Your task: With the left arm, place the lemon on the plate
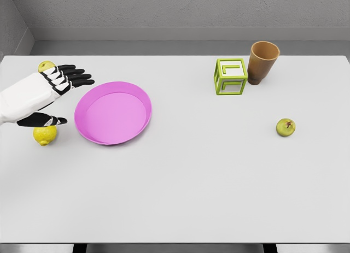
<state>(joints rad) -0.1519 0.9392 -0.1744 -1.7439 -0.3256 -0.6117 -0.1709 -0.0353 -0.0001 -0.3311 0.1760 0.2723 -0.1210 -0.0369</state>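
Observation:
A yellow lemon (45,135) lies on the white table at the left, just left of the pink plate (112,112). My left hand (60,97) hovers above the lemon with its black fingers spread flat toward the plate and its thumb (42,120) right over the fruit. It holds nothing. A second yellow-green fruit (46,65) peeks out behind the hand at the far left. The right arm is out of view.
A green-edged white cube (231,76) and a brown cup (262,62) stand at the back right. A small green apple-like fruit (285,127) lies at the right. The table's front edge runs along the bottom.

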